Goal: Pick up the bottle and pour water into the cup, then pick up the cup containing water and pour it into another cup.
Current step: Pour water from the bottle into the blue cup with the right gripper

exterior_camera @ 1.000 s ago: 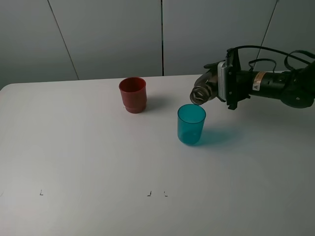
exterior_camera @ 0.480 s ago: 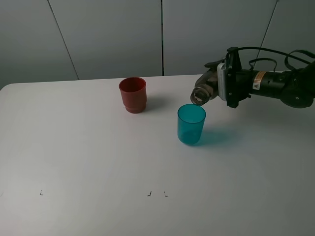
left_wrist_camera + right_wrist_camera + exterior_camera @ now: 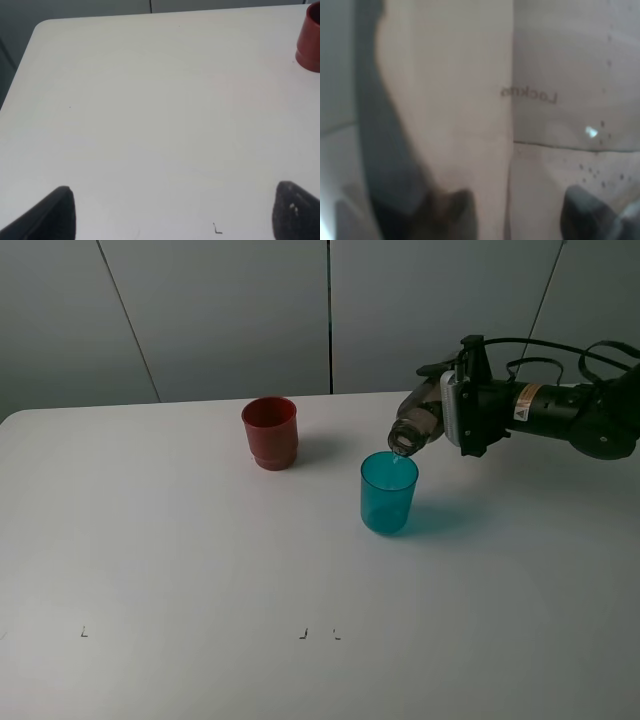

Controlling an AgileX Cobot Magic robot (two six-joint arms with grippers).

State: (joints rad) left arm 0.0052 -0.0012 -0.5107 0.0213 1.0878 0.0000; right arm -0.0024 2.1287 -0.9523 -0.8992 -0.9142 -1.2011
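The left pincer (image 3: 175,214) does not appear in the high view. Its own wrist camera shows it spread wide over the bare table (image 3: 150,540) with nothing between its dark tips, and it has no part in this pour.

In the upper middle of the high view, left of centre, the red cup (image 3: 269,432) stands upright and alone, well apart from the action. Its turn comes later.

Right of centre stands the teal cup (image 3: 389,492), upright, with its opening facing the bottle mouth just above it.

The bottle (image 3: 414,426) is tipped steeply neck-down toward the left. Its mouth hangs just over the far right part of the teal cup's rim and does not seem to touch it. A faint thread of water seems to drop from the neck into the cup, though it is too thin to be sure of.

At the upper right, the right pincer (image 3: 447,412) is clamped hard on the bottle's body, which fills its wrist camera in a blur.

The pour is the step in hand. Doing it well probably means bringing the mouth a little nearer the middle of the opening, since a stream at the rim can easily run down the outside. The tilt should deepen slowly, the light cup should not be nudged, and the pour should stop short of full so the cup can be carried and emptied cleanly afterwards.
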